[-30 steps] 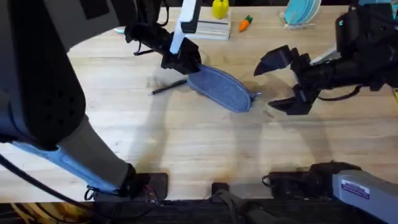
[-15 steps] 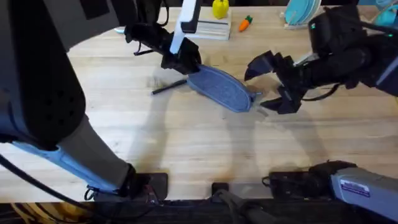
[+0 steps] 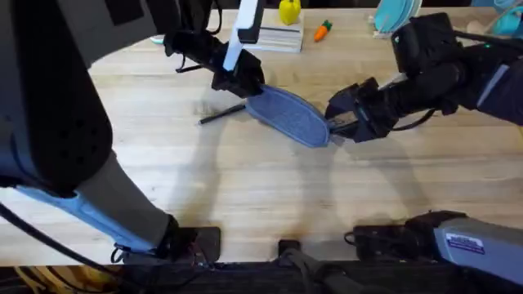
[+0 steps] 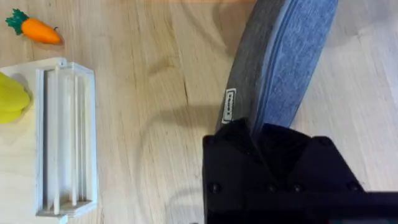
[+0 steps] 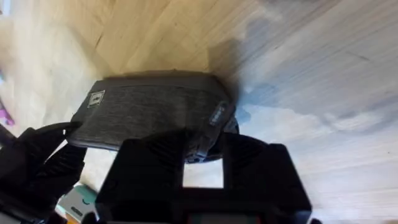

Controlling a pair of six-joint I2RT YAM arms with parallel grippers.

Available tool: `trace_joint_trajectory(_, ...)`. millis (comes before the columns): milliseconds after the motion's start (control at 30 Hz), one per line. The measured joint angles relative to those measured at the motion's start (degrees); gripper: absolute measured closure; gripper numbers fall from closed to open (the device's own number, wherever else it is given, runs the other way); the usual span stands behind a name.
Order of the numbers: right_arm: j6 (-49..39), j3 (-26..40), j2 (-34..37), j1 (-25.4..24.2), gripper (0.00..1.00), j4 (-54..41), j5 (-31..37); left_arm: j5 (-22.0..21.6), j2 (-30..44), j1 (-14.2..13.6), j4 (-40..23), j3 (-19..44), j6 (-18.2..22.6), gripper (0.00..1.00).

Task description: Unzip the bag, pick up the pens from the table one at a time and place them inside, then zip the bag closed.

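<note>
- The blue-grey pencil pouch (image 3: 288,116) is held slantwise above the middle of the light wooden tabletop (image 3: 245,188), its long axis running from upper left to lower right in the overhead view.
- The left claw (image 3: 239,79) sits on the pouch's upper-left end; in the left wrist view its black fingers (image 4: 261,146) are clenched on the pouch's fabric edge (image 4: 280,68), beside a small sewn label (image 4: 229,106).
- The right claw (image 3: 345,122) is at the pouch's opposite, lower-right end, touching it in the overhead view.
- In the right wrist view the right claw's fingers (image 5: 155,162) stand on either side of that end of the pouch (image 5: 149,118), where the zipper's end and small tab (image 5: 217,115) show; a gap is visible between the fingers, and whether they already pinch the tab cannot be told.
- A slim black pen (image 3: 221,113) lies on the tabletop just beside the pouch's upper-left end, angled away to the left.
- At the far edge of the tabletop stand a white slatted rack (image 3: 278,37), a yellow toy (image 3: 288,11), a small orange toy carrot (image 3: 322,31) and a teal plate-like item (image 3: 394,16).
- The left wrist view shows the same rack (image 4: 65,137) and carrot (image 4: 34,28), well apart from the pouch.
</note>
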Motion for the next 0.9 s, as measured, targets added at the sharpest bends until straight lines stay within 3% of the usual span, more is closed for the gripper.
trace_joint_trajectory(167, 0.3, 0.0, 0.0, 0.0, 0.825, 0.0, 0.0, 0.0, 0.0, 0.0, 0.0, 0.0, 0.0, 0.958)
trace_joint_trajectory(433, 0.3, 0.0, 0.0, 0.0, 0.881, -0.3, 0.1, 0.0, 0.0, 0.0, 0.0, 0.0, 0.0, 0.958)
trace_joint_trajectory(533, 0.4, 0.0, 0.0, 0.0, 0.950, -0.4, 0.1, 0.0, 0.0, 0.0, 0.0, 0.0, 0.0, 0.958)
trace_joint_trajectory(900, -1.8, 0.0, 0.0, -3.6, 0.957, -0.7, -3.8, 0.0, 0.0, 0.0, 0.0, 0.0, 0.0, 0.958)
